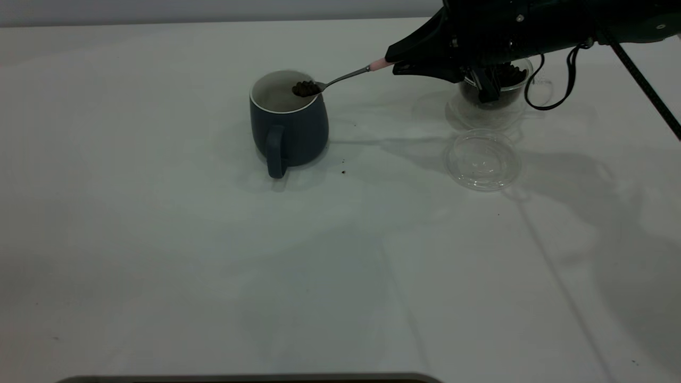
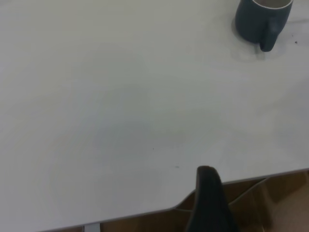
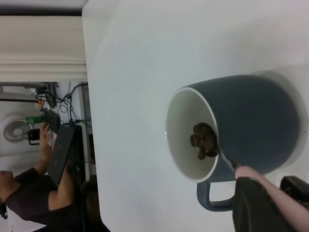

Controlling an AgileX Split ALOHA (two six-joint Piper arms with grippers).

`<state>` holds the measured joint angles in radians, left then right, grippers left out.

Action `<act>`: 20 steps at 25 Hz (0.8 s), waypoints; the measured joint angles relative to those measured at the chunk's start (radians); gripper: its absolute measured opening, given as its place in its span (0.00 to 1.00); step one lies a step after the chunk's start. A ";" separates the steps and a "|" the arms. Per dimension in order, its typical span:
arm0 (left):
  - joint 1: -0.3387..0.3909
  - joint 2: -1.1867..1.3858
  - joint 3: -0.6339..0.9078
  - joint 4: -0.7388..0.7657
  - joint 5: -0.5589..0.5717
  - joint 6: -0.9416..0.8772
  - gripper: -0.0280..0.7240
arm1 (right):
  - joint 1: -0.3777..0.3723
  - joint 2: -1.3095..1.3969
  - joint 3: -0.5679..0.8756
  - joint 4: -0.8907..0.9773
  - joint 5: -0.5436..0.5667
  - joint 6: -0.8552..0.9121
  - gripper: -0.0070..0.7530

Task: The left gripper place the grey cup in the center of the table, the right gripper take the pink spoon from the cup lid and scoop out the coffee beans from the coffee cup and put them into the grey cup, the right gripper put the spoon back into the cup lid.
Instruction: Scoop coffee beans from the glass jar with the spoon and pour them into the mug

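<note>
The grey cup [image 1: 289, 123] stands upright near the table's middle, handle toward the camera; it also shows in the right wrist view [image 3: 241, 128] and the left wrist view [image 2: 262, 20]. My right gripper [image 1: 396, 59] is shut on the pink spoon [image 1: 346, 77] by its pink handle end [image 3: 273, 195]. The spoon's bowl, heaped with coffee beans [image 1: 305, 88], hangs over the grey cup's mouth [image 3: 204, 141]. The coffee cup [image 1: 492, 90] with beans stands behind the right arm, partly hidden. The cup lid [image 1: 483, 159] lies empty in front of it. One left gripper finger [image 2: 208, 198] shows beyond the table edge.
A few dark specks [image 1: 343, 171] lie on the white table [image 1: 213, 255] right of the grey cup. In the right wrist view a person [image 3: 29, 193] sits beyond the table's far edge.
</note>
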<state>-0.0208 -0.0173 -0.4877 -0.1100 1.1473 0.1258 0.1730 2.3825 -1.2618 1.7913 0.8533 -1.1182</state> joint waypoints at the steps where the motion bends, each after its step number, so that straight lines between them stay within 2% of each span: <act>1: 0.000 0.000 0.000 0.000 0.000 0.000 0.79 | 0.001 0.000 0.000 0.000 -0.001 -0.003 0.14; 5: 0.000 0.000 0.000 0.000 0.000 0.000 0.79 | 0.007 0.000 0.000 0.001 -0.008 -0.039 0.14; 20: 0.000 0.000 0.000 0.000 0.000 0.000 0.79 | 0.046 -0.024 0.000 0.000 -0.102 -0.360 0.14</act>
<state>-0.0208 -0.0173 -0.4877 -0.1100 1.1473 0.1258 0.2187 2.3581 -1.2618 1.7915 0.7511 -1.4778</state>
